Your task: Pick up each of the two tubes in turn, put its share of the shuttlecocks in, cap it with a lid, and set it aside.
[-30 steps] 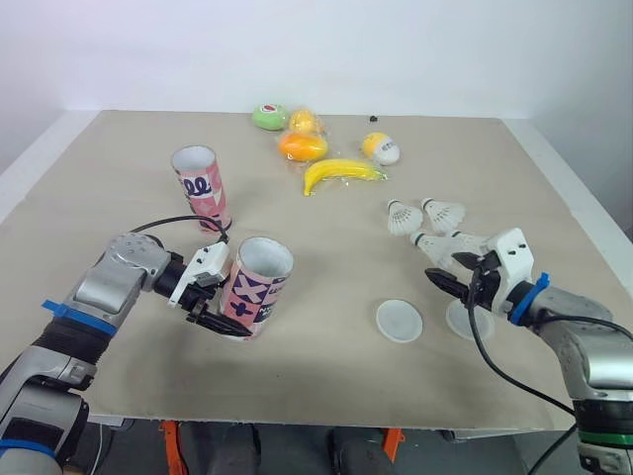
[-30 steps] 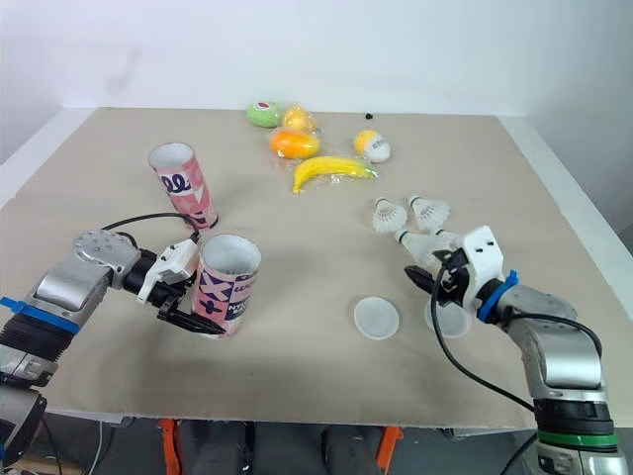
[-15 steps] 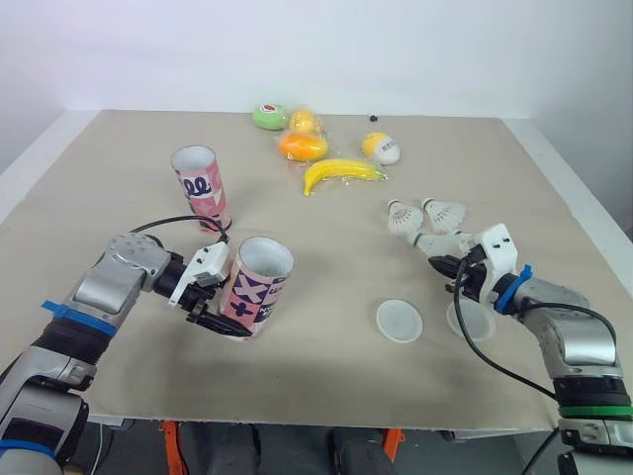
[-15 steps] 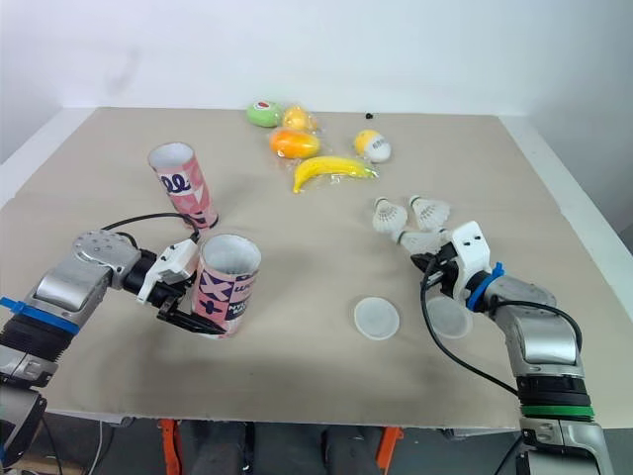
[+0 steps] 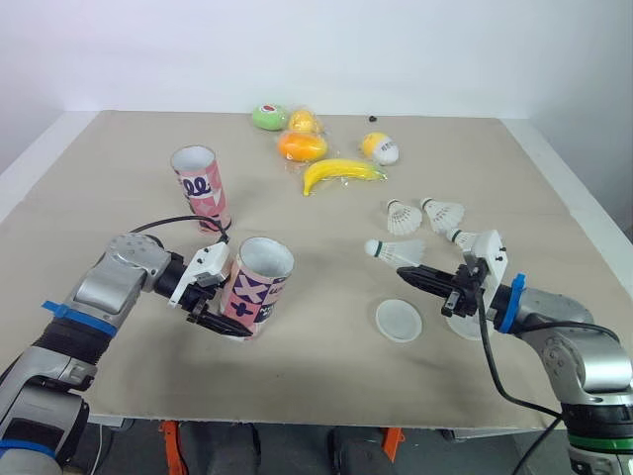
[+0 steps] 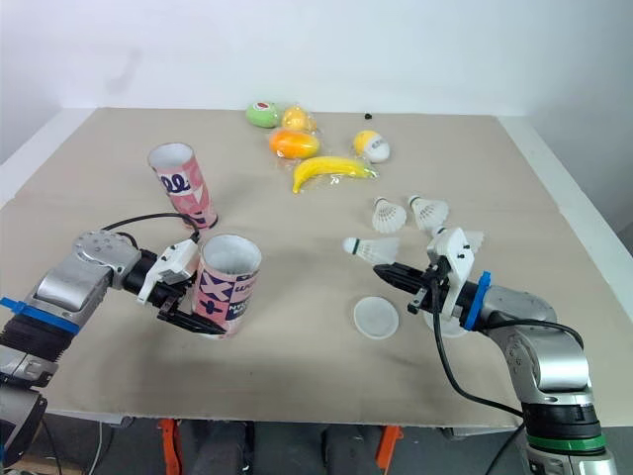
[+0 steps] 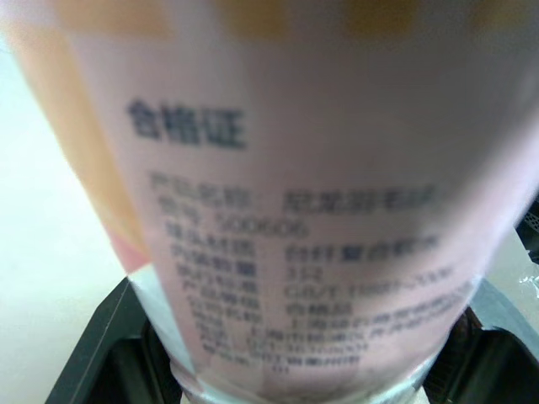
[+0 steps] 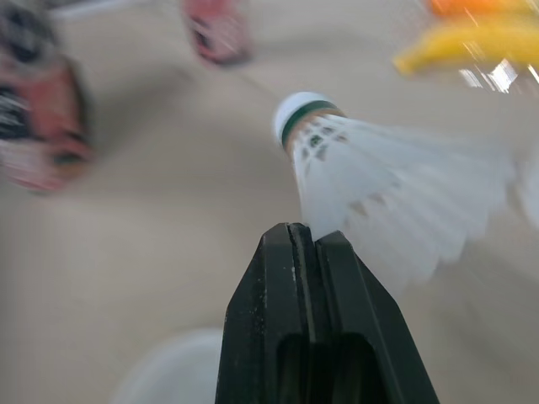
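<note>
My left gripper (image 5: pixel 220 300) is shut on the lower part of a pink patterned tube (image 5: pixel 255 287), which leans with its open mouth up; in the left wrist view the tube's label (image 7: pixel 286 194) sits between the black fingers (image 7: pixel 97 353). A second pink tube (image 5: pixel 201 186) stands upright behind it. My right gripper (image 5: pixel 403 273) is shut on the skirt edge of a white shuttlecock (image 5: pixel 394 249), cork pointing left, as the right wrist view shows (image 8: pixel 370 177). Two more shuttlecocks (image 5: pixel 403 217) (image 5: pixel 445 212) lie beyond, and another (image 5: pixel 463 237) lies by the right wrist.
Two clear round lids lie on the table: one (image 5: pixel 399 321) in front of the right gripper, one (image 5: pixel 467 327) under that wrist. A banana (image 5: pixel 341 173), an orange (image 5: pixel 303 145) and other fruit (image 5: pixel 269 116) (image 5: pixel 380 147) sit at the back.
My right gripper closed on a shuttlecock in the pile and carried it left, toward the held tube. The left arm and its tube have stayed put.
</note>
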You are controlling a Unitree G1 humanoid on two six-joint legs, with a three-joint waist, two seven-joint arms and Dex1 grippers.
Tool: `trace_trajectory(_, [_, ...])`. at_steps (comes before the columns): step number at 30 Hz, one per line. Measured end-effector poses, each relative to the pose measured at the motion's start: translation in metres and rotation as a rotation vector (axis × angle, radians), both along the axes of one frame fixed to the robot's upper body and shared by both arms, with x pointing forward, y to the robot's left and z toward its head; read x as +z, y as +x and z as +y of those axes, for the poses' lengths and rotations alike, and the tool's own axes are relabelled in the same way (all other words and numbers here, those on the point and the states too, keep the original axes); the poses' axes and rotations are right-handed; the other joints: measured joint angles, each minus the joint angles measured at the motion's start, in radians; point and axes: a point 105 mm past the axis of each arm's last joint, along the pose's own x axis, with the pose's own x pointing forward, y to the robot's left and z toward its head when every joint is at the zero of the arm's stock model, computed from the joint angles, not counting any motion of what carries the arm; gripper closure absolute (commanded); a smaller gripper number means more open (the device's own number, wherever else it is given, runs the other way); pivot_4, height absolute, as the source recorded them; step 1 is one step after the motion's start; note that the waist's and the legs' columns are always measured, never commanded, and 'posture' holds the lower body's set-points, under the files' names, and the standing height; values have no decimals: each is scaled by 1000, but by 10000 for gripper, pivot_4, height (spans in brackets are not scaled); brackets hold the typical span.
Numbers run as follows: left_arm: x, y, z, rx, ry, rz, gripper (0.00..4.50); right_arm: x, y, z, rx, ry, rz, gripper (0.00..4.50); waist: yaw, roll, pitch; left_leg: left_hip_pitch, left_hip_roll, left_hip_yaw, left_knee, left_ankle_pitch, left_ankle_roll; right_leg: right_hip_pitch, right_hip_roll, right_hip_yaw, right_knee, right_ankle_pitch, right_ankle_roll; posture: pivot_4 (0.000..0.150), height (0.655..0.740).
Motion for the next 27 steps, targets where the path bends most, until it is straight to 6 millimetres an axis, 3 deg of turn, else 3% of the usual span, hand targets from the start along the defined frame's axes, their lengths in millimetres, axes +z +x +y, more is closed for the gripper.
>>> trace_trajectory(3, [0,1,-1,0,-3,0,15883,27,-1,18,92,-87,-113,44381,0,0,0,0,0,0,0,0,0,0,0,0,0,-1,-2,1500,7400])
trace_trajectory(5, [0,2,-1,-1,-4,-2,15883,56,-3,36,191,-166,-226,44381,1,1,0,0,0,1,0,0,0,-1,0,0,0,0,-2,1500,7400])
trace_trajectory(8, [2,3,-2,-2,-4,-6,15883,85,-17,60,345,-272,-357,44381,1,0,0,0,0,0,-1,0,0,-2,0,0,0,-1,0,1500,7400])
trace_trajectory(12, [3,4,-2,-2,-6,-10,15883,81,-27,79,501,-385,-378,44381,5,0,0,-2,0,0,-2,-2,-1,-2,0,-1,0,-4,-3,1500,7400])
trace_trajectory(16, [3,6,-2,0,-7,-14,15883,68,-21,87,573,-505,-362,44381,4,0,0,-3,0,0,-1,-3,-1,-3,0,-2,0,-4,-4,1500,7400])
trace_trajectory(27, [2,6,-6,-11,-19,-15,15883,81,-8,113,664,-579,-445,44381,4,0,0,-2,0,-1,0,-3,-2,-3,0,-2,4,-5,-2,1500,7400])
